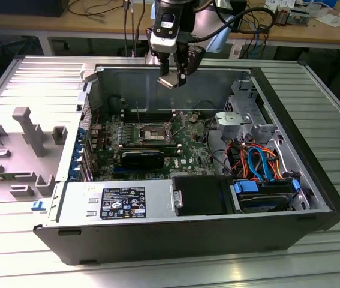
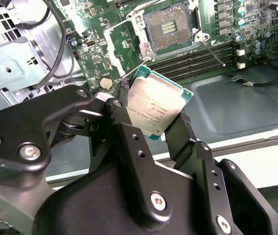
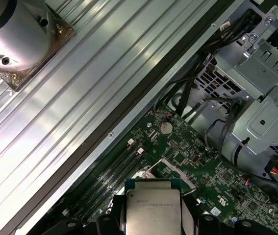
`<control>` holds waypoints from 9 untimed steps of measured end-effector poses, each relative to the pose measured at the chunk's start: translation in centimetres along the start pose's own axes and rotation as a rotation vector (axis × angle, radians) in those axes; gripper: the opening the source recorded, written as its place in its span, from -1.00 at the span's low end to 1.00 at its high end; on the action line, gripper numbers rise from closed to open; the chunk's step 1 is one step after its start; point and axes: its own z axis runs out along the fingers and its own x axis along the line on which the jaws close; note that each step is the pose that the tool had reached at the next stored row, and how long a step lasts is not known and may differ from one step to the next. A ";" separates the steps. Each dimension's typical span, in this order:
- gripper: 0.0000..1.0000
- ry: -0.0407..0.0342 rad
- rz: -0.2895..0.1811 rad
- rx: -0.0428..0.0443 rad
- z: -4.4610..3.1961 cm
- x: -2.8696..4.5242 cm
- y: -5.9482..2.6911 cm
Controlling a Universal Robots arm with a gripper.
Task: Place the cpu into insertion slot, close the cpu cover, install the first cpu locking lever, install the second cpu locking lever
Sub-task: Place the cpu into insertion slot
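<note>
While it hangs above the open computer case (image 1: 217,234), the end effector (image 1: 174,77) is clenched on the cpu (image 1: 170,81), holding it in the air over the rear half of the case in the exterior view. In the second wrist view the black fingers (image 2: 124,117) pinch the cpu (image 2: 156,105) by two opposite edges, silvery metal top facing the camera and green rim showing, tilted, clear of the motherboard (image 1: 187,147). In the first wrist view the cpu (image 3: 153,215) sits between the finger tips, above the green board. Insertion slot (image 2: 170,27) is bare, with a dark contact field and silver rim. It lies well apart from the chip and below it. The cpu cover (image 2: 108,41) is swung open, just beside the slot. A thin locking lever (image 2: 213,51) is unlatched and angles across the memory slots (image 2: 197,61). In the exterior view the slot (image 1: 150,133) is near the board's middle. Power supply (image 1: 119,201) sits along the near wall of the case. The case rests on a ribbed metal surface (image 1: 325,90), and a grey fixture tray (image 1: 29,129) is on the exterior view's left.
</note>
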 end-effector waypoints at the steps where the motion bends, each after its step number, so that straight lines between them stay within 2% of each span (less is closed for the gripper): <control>1: 0.08 0.0000 0.000 0.0001 0.00 0.00 0.00; 6: 0.08 -0.0023 0.023 0.0000 0.04 0.00 0.00; 7: 0.08 -0.0053 0.054 0.0003 0.08 0.00 -0.01; 9: 0.08 -0.0081 0.085 0.0003 0.13 -0.01 -0.01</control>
